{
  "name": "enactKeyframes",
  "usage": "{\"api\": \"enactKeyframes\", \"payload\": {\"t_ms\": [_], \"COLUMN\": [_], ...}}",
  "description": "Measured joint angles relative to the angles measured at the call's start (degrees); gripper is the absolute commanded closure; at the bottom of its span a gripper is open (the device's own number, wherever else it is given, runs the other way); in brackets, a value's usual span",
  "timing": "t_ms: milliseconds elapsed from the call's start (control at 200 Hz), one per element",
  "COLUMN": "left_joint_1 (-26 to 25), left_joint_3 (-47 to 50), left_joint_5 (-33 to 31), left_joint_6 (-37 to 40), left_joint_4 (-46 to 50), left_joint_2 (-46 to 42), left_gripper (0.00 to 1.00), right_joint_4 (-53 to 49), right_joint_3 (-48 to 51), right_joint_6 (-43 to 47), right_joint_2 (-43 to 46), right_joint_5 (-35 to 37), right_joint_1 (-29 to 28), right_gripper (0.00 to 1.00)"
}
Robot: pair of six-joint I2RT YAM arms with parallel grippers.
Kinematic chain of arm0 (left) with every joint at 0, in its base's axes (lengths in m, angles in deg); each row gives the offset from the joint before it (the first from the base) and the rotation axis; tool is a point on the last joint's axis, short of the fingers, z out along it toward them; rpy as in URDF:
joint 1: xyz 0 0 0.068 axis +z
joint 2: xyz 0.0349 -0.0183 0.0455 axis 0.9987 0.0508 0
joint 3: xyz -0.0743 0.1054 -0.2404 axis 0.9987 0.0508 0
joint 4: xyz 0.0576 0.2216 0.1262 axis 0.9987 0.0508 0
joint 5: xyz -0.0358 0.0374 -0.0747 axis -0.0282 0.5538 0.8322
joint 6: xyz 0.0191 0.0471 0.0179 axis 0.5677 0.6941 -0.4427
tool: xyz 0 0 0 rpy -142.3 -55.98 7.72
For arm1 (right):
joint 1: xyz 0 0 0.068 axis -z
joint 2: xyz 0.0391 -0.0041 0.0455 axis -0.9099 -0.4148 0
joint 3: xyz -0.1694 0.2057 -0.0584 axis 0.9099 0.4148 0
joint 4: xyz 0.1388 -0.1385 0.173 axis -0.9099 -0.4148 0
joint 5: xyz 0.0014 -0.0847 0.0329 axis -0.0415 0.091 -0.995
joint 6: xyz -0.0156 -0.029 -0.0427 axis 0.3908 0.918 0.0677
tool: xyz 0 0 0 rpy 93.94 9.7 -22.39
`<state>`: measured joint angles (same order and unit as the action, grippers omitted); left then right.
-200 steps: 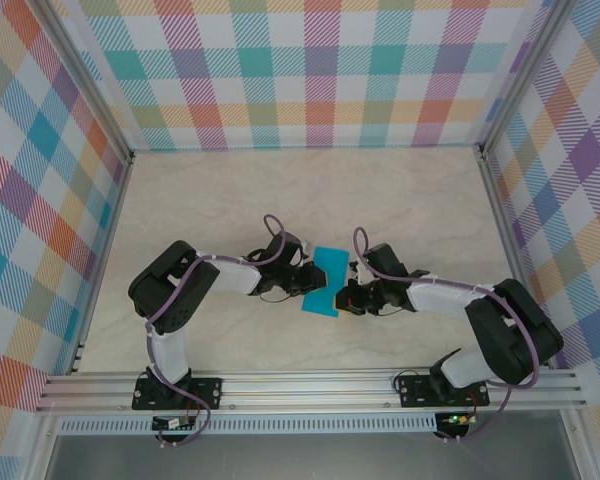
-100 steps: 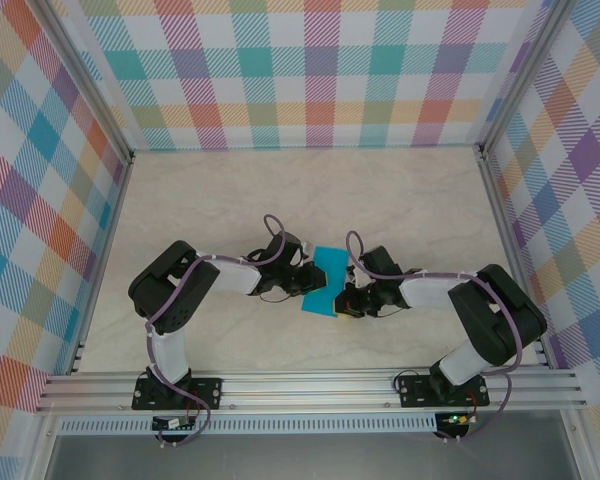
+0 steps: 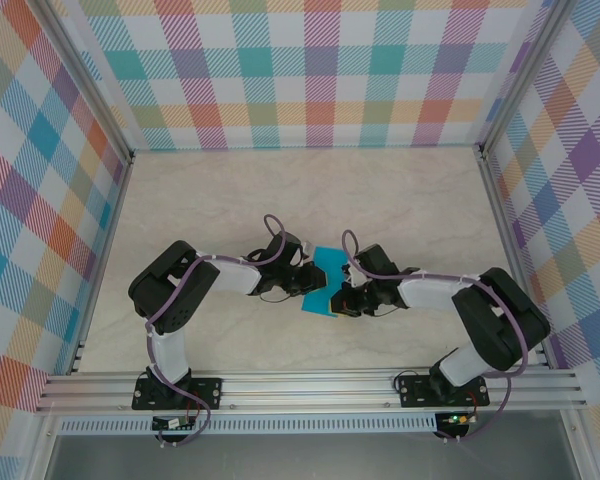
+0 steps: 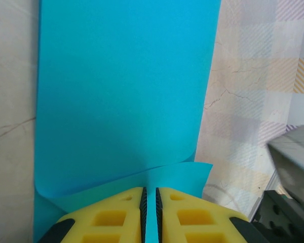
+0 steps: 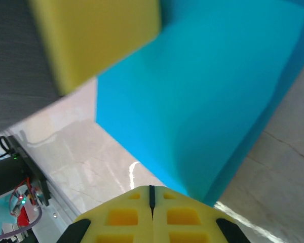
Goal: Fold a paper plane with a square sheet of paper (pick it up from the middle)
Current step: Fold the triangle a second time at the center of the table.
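While the left end effector [image 4: 150, 196] is slightly open at the square sheet of paper [image 4: 126, 86], the right end effector [image 5: 152, 195] is closed.

cyan square sheet of paper [image 3: 321, 284] on pale table [image 3: 230, 200], left fingers [image 3: 307, 273] and right fingers [image 3: 342, 298] flanking it

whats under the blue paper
Marbled table shows around the square sheet of paper; by the left fingers a second blue layer peeks out beneath the top one. What lies under the sheet's middle is covered.
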<state>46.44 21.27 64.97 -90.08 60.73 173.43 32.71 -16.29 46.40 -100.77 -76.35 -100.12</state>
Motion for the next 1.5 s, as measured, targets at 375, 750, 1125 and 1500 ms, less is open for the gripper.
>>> {"api": "enactKeyframes", "payload": {"t_ms": [375, 750, 1125, 1500], "left_joint_1": [-0.02, -0.02, -0.17, -0.22], "left_joint_3": [0.0, -0.04, -0.39, -0.94], "left_joint_5": [0.0, 0.02, -0.11, -1.4], "left_joint_6": [0.2, 0.2, 1.64, 3.76], "left_joint_4": [0.0, 0.02, 0.83, 7.32], "left_joint_2": [0.0, 0.0, -0.33, -3.67], "left_gripper": [0.84, 0.84, 0.81, 0.85], "right_joint_4": [2.69, 4.83, 7.15, 8.7], "right_joint_3": [2.62, -1.62, -0.98, -0.66], "right_joint_6": [-0.61, -3.5, -3.48, -4.28], "right_joint_2": [0.46, -1.31, -5.09, -5.46], "right_joint_5": [-0.87, -0.04, 0.83, 0.22], "right_joint_1": [0.07, 0.04, 0.09, 0.07], "right_gripper": [0.96, 0.95, 0.98, 1.0]}}
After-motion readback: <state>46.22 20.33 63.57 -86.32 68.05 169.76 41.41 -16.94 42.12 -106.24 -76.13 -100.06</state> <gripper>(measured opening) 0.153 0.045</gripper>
